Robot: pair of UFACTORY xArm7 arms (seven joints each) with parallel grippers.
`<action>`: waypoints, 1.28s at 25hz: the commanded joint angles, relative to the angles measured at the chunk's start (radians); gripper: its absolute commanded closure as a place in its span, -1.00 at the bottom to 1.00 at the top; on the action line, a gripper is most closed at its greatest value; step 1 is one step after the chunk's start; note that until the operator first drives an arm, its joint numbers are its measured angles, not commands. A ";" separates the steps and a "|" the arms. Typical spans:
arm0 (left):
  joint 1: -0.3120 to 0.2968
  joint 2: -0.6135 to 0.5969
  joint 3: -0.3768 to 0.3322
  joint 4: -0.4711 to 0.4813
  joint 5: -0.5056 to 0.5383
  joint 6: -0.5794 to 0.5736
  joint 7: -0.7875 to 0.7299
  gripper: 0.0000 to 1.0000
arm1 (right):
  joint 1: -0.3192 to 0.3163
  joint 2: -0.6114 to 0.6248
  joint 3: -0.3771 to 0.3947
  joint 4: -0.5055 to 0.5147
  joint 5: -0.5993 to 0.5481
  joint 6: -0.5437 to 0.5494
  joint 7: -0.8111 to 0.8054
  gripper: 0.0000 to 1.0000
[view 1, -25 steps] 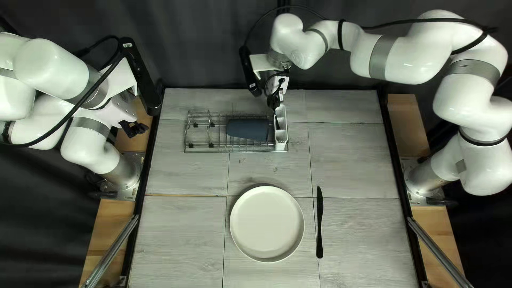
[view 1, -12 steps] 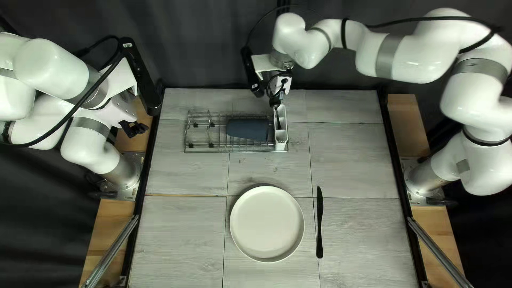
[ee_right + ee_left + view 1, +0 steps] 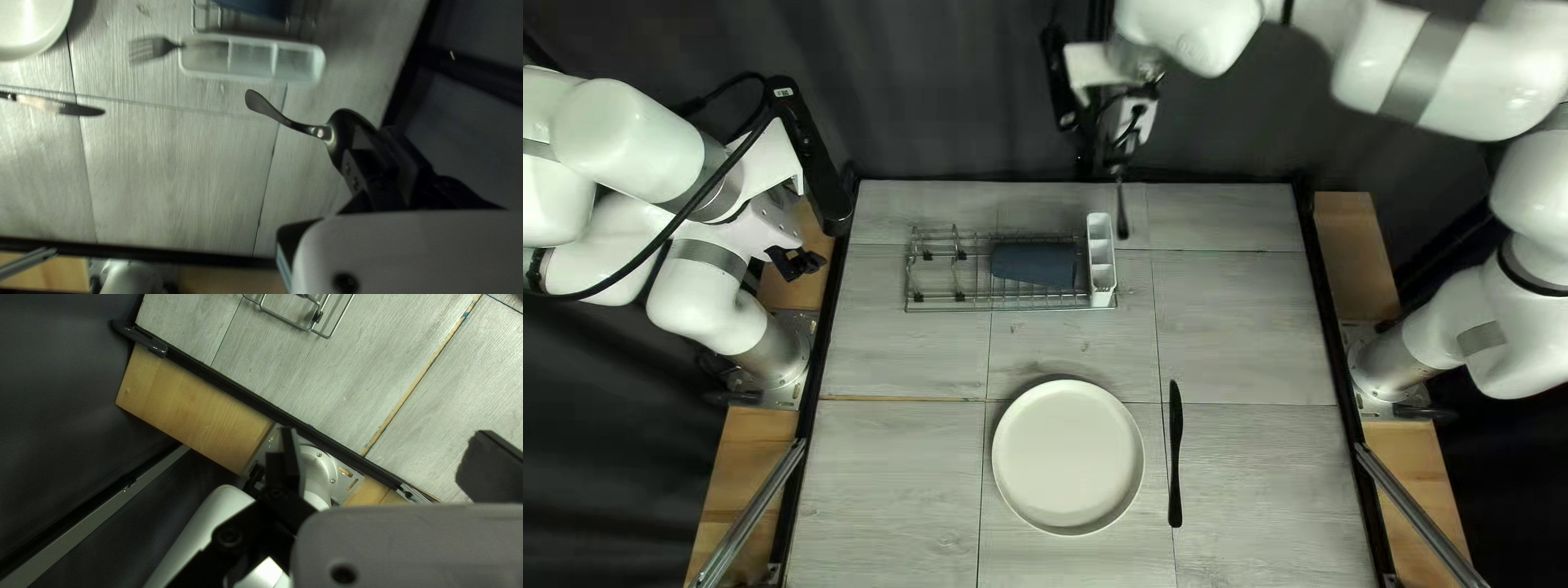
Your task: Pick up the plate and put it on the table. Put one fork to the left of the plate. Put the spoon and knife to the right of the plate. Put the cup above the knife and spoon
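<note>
- fingers of the left gripper (image 3: 797, 262) stand wide apart
- cup (image 3: 1032, 265) in the rack (image 3: 1002, 309), between both grippers' fingers
- plate (image 3: 1067, 457), nearside of the right fingers
- fork (image 3: 150, 49) in the white holder (image 3: 1102, 297), near them
- right gripper (image 3: 1120, 171) fingers clench the spoon (image 3: 1122, 218) by its bowl
- knife (image 3: 1175, 452), nearside of those fingers

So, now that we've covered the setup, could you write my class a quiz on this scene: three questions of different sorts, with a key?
1. Fill in: In the top left view, the knife lies to the ____ of the plate.
2. The right hand holds: a) a fork; b) a spoon; c) a knife.
3. True or false: The cup lies in the wire rack.

Key: 1 right; 2 b; 3 true
</note>
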 commanded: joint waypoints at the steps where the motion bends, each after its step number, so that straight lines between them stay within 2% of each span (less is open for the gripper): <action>1: 0.000 0.000 0.000 0.000 0.000 0.000 0.000 -1.00 | 0.022 -0.117 -0.003 -0.078 -0.031 0.076 0.054 1.00; 4: 0.000 0.000 0.000 0.000 0.000 0.000 0.000 -1.00 | 0.082 -0.239 0.052 -0.199 -0.069 0.105 0.143 1.00; 16: 0.000 0.000 0.000 0.000 0.000 0.000 0.000 -1.00 | 0.087 -0.247 0.058 -0.214 -0.082 0.106 0.131 1.00; 19: 0.000 0.000 0.000 0.000 0.000 0.000 0.000 -1.00 | 0.077 -0.283 0.048 -0.268 -0.019 0.102 0.173 1.00; 23: 0.000 0.000 0.000 0.000 0.000 0.000 0.000 -1.00 | 0.064 -0.545 0.132 -0.570 -0.001 -0.026 0.382 1.00; 25: 0.000 0.000 0.000 0.000 0.000 0.000 0.000 -1.00 | 0.050 -0.640 0.177 -0.698 0.010 -0.096 0.457 1.00; 26: 0.000 0.000 0.000 0.000 0.000 0.000 0.000 -1.00 | 0.047 -0.659 0.186 -0.725 0.015 -0.113 0.472 1.00; 27: 0.000 0.000 0.000 0.000 0.000 0.000 0.000 -1.00 | 0.046 -0.702 0.215 -0.806 0.031 -0.168 0.506 1.00; 29: 0.000 0.000 0.000 0.000 0.000 0.000 0.000 -1.00 | 0.067 -0.710 0.239 -0.881 0.062 -0.236 0.523 1.00; 32: 0.000 0.000 0.000 0.000 0.000 0.000 0.000 -1.00 | 0.084 -0.698 0.246 -0.898 0.079 -0.254 0.516 1.00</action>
